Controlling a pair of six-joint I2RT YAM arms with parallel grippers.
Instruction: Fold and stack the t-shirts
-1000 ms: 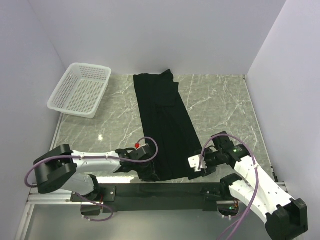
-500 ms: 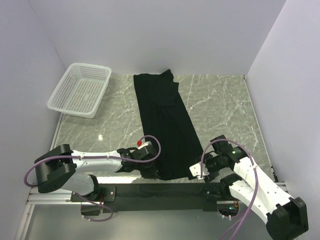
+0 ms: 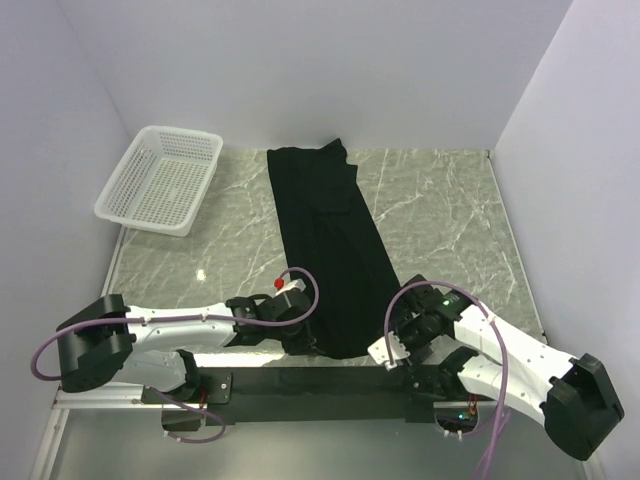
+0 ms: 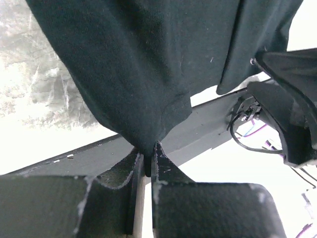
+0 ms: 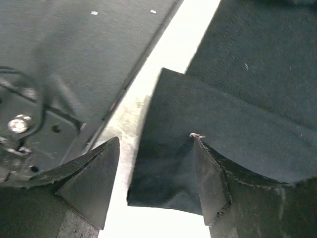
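Your basket (image 3: pixel 160 180) sits far left, well apart from the work. Your left gripper (image 4: pixel 147 151) is clenched on the near-left corner of the shirt (image 3: pixel 325 240), which lies as a long folded strip down the middle of the table (image 3: pixel 450 220). Your right gripper (image 5: pixel 153 144) stands released, jaws straddling the near-right corner. You're likely starting the crosswise fold: pinch that right corner, then lift both corners together toward the far end. No label or writing is readable.

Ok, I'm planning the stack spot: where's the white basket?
In the top view, the white mesh basket sits at the far left corner of the table, left of the black t-shirt and apart from it.
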